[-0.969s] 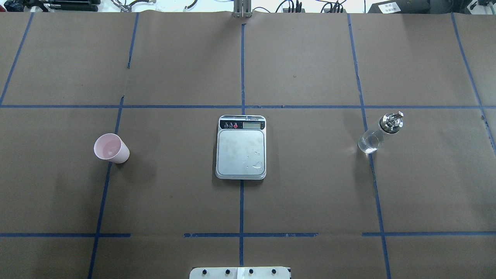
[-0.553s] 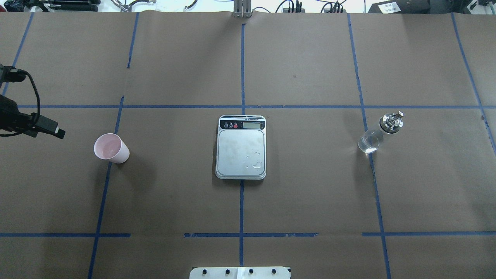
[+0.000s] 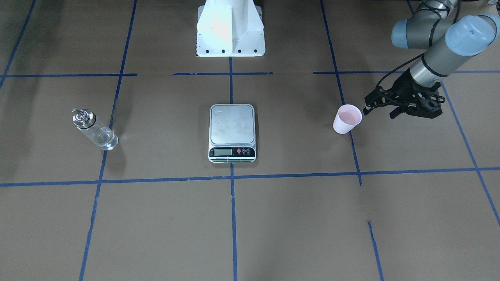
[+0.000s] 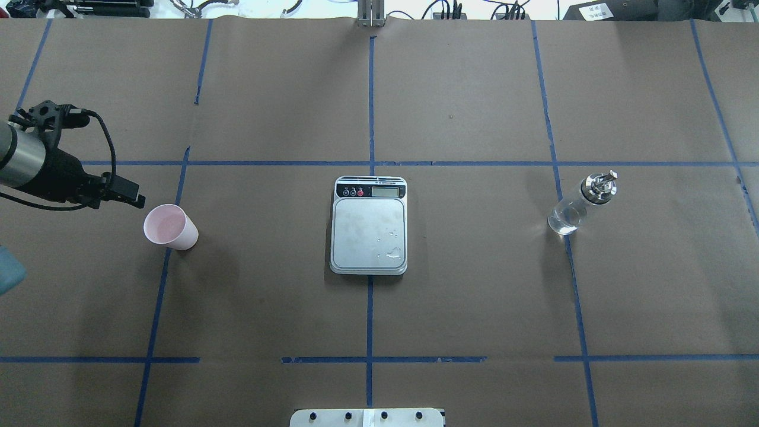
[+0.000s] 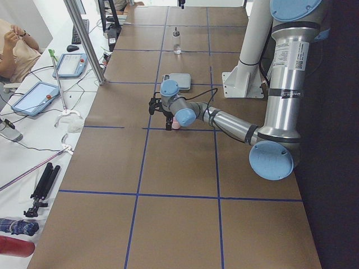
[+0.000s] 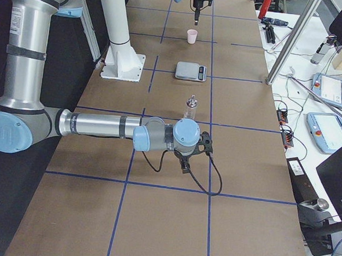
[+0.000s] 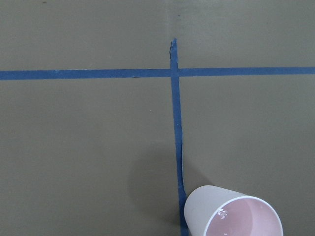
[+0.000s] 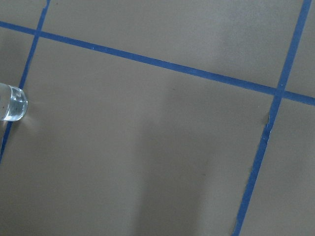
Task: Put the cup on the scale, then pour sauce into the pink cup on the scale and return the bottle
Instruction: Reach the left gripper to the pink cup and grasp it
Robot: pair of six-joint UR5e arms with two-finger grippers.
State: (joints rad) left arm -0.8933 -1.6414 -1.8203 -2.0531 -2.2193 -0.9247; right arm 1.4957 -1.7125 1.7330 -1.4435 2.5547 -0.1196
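The pale pink cup (image 4: 171,227) stands upright on the brown table, left of centre; it also shows in the front view (image 3: 347,119) and at the bottom right of the left wrist view (image 7: 236,216). The scale (image 4: 369,228) sits at the table's middle with nothing on its steel platform but a few drops. The clear bottle (image 4: 578,204) with its silver cap stands at the right. My left gripper (image 4: 129,196) hangs just left of the cup, apart from it, and looks open and empty (image 3: 378,110). My right gripper (image 6: 186,164) hovers near the bottle; it is empty, but I cannot tell whether it is open or closed.
Blue tape lines divide the brown paper table cover. The robot's white base plate (image 4: 367,418) sits at the near edge. A metal post (image 6: 293,37), tablets and cables stand beyond the far edge, where a person (image 5: 14,47) sits.
My left arm has come into the overhead view from the left and moved right, close to the cup. Cup, scale and bottle have not moved.
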